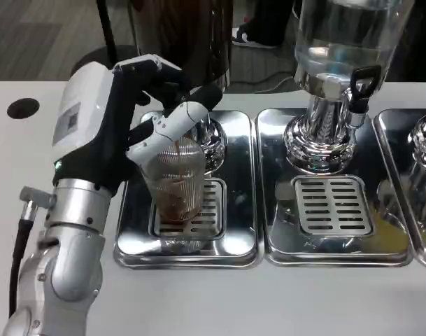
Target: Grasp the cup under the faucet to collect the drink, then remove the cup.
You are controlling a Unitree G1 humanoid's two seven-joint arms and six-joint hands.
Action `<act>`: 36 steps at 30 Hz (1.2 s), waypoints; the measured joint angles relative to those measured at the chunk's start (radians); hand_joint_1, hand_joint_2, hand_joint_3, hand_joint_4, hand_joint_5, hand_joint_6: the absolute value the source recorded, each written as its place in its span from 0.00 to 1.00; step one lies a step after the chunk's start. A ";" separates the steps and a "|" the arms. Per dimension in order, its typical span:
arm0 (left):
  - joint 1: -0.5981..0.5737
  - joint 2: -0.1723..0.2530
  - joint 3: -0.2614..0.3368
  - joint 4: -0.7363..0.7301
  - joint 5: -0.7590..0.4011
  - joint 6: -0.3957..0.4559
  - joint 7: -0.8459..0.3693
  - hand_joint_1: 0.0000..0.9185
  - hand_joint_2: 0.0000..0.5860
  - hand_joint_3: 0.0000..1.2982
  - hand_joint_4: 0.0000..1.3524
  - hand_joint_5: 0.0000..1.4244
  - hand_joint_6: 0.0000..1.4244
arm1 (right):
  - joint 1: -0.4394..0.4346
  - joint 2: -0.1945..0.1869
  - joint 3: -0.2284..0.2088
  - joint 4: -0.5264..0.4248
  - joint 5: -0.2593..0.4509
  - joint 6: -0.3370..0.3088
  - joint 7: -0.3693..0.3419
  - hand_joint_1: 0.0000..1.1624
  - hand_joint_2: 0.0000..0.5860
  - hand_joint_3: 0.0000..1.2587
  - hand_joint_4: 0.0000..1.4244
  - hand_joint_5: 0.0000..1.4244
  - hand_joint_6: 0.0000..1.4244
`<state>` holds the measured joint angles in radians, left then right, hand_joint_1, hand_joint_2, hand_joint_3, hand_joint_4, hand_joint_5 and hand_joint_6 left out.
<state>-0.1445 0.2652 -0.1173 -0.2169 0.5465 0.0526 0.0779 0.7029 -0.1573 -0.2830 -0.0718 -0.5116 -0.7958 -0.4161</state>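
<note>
White table point(219, 301) fills lower part, smooth, evenly lit. Round black hole point(23, 108) in tabletop near left edge. Beyond far edge: grey floor point(38, 35), slightly darker patches. Black pole point(105, 28) rises from dark round base point(104, 57) on floor. Cable point(265, 84) trails along floor just behind table. Dark shoe point(251, 35) with white sole at top centre.

We see a white table point(219, 301) with a dark round hole point(23, 108) near its left edge. In the middle stands a dispenser with clear liquid point(345, 35) on a shiny chrome base point(319, 140), with a black tap handle point(361, 84). Below it lies a steel drip tray point(282, 238) with a slotted grate point(333, 205). At the right edge is another chrome base point(424, 143). Behind the table we see a shoe point(251, 35) on the floor.
</note>
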 measured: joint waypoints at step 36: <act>0.018 -0.010 0.017 -0.004 0.000 -0.016 0.000 0.00 0.10 0.51 0.29 0.36 0.38 | 0.002 0.000 0.000 0.000 0.001 0.000 0.000 0.55 0.90 0.26 0.20 0.15 0.06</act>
<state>-0.1264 0.2556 -0.1001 -0.2207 0.5468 0.0363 0.0780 0.7045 -0.1573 -0.2831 -0.0713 -0.5110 -0.7958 -0.4161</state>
